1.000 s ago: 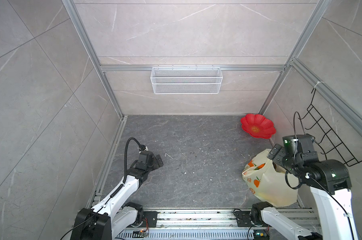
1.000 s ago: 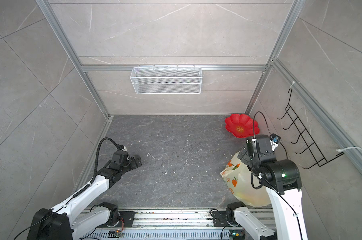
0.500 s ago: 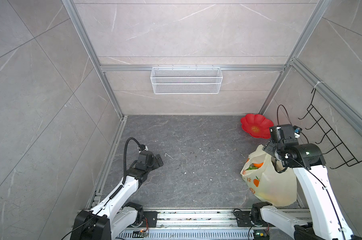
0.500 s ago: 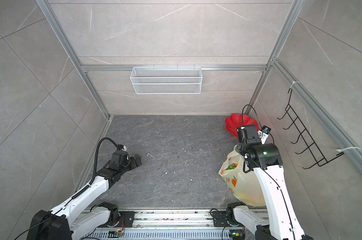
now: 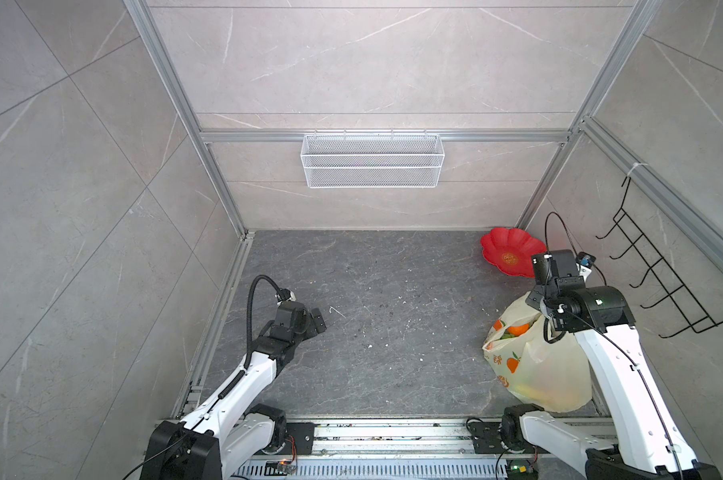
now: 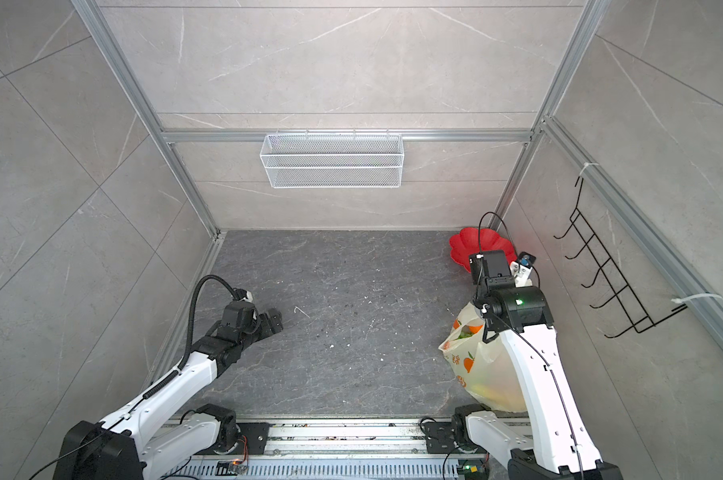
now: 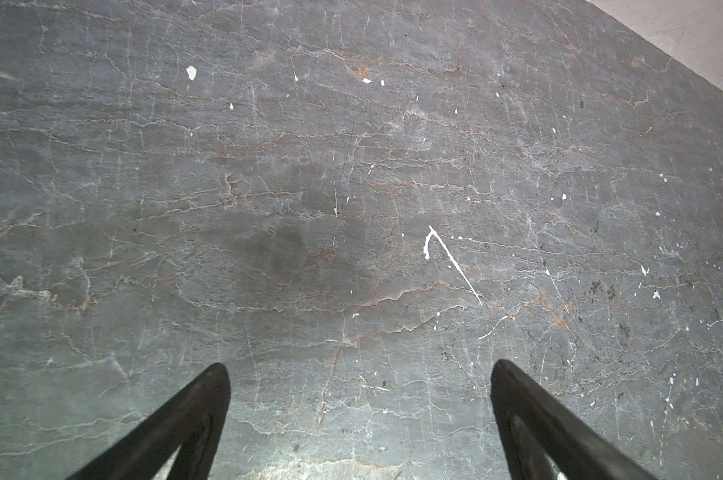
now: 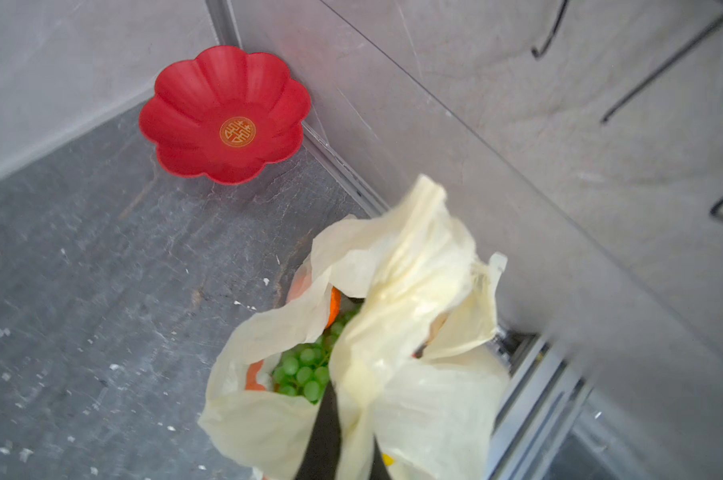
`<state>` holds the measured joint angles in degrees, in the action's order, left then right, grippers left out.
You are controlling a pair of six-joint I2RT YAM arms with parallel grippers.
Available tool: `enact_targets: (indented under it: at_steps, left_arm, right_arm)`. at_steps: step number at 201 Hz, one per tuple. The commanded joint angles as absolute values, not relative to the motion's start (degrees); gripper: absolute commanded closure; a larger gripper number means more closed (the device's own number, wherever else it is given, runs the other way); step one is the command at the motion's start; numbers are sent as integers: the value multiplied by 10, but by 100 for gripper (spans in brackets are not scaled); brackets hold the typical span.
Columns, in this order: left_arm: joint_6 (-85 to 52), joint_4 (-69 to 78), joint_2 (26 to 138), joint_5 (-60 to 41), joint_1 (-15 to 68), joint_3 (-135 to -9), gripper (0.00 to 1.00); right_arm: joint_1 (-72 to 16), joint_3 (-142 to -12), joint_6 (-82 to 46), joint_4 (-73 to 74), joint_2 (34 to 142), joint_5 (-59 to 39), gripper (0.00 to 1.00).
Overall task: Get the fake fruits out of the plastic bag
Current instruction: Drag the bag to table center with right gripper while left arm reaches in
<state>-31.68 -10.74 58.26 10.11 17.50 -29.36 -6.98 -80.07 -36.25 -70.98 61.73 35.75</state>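
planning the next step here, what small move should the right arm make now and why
Probably pull the plastic bag toward the middle of the floor. The right tool is shut on its top edge, it stands close by the right wall with green grapes and an orange inside, and the open left tool is far off at left.

We see thin pale-yellow translucent plastic bag (image 8: 414,291) hiding most fruits; only green grape bunch (image 8: 303,372) and sliver of round orange fruit (image 5: 517,329) show. Blurred folds bury right gripper (image 8: 345,407) tips. We find red flower-shaped plastic plate (image 6: 461,247) partly behind right arm (image 6: 530,361).
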Motion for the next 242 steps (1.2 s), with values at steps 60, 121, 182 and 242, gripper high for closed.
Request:
enact_targets:
  at_steps: [60, 121, 182, 242]
  left_arm:
    - [-314, -112, 545, 142, 175, -289, 0]
    - [-327, -158, 484, 220, 175, -283, 0]
    - [-339, -179, 385, 268, 174, -256, 0]
    - [-341, -183, 386, 284, 174, -258, 0]
  right_arm:
    - [-207, -815, -332, -651, 621, 307, 100]
    - [-405, -905, -294, -573, 759, 331, 100]
    - [-526, -1058, -219, -503, 918, 317, 100]
    - [-603, -1169, -162, -485, 998, 279, 100]
